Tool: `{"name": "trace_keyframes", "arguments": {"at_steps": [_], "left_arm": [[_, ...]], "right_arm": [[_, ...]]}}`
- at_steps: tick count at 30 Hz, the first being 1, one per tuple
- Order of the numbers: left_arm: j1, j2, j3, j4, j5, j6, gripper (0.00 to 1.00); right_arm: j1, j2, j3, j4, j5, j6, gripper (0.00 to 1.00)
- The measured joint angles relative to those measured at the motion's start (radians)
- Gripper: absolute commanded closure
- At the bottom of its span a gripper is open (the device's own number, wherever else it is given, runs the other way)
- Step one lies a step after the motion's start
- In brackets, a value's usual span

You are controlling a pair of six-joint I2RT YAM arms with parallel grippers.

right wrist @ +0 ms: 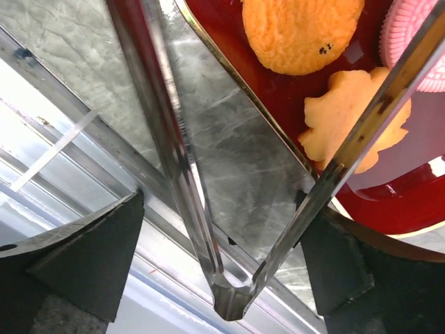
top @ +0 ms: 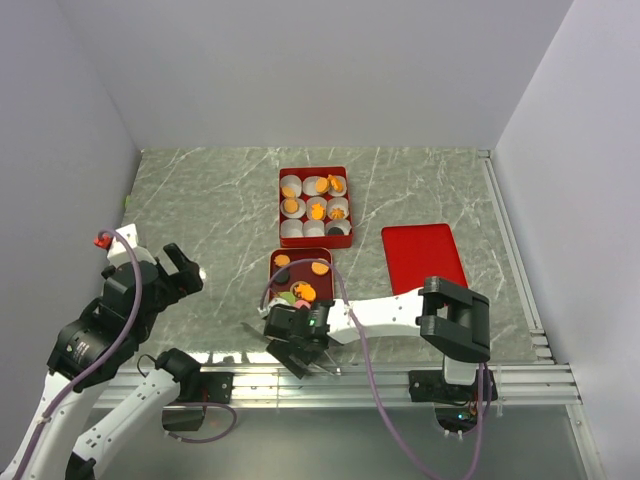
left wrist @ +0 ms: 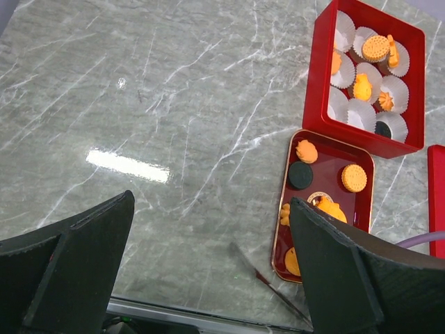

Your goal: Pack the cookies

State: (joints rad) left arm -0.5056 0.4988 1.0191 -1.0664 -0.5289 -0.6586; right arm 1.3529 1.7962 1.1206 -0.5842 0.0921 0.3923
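Right end effector: fingers spread wide astride hinge end of metal tongs, gap showing, not clamped. One tong arm crosses rim of small red tray holding loose cookies. More cookies in paper cups of red box beyond. Left end effector: apart, empty, over marble worktop.

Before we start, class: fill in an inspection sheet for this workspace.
Surface: grey marbled table, one glare patch.
Job's things: cookies loose in a small red tray; more in paper cups in the red box.
Clutter: red lid lying flat right of the tray.
Grippers: left gripper open above bare table; right gripper wide around metal tongs, grip unclear.
Cables: purple cables along both arms.
Surroundings: pale walls; metal rail at near edge.
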Motion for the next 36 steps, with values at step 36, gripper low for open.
{"name": "trace_keyframes", "arguments": {"at_steps": [36], "left_arm": [[0.000,-0.056,0.000,-0.009,-0.019,-0.016,0.01]], "right_arm": [[-0.156,-0.302,0.359,-0.495,0.174,0.024,0.35]]}}
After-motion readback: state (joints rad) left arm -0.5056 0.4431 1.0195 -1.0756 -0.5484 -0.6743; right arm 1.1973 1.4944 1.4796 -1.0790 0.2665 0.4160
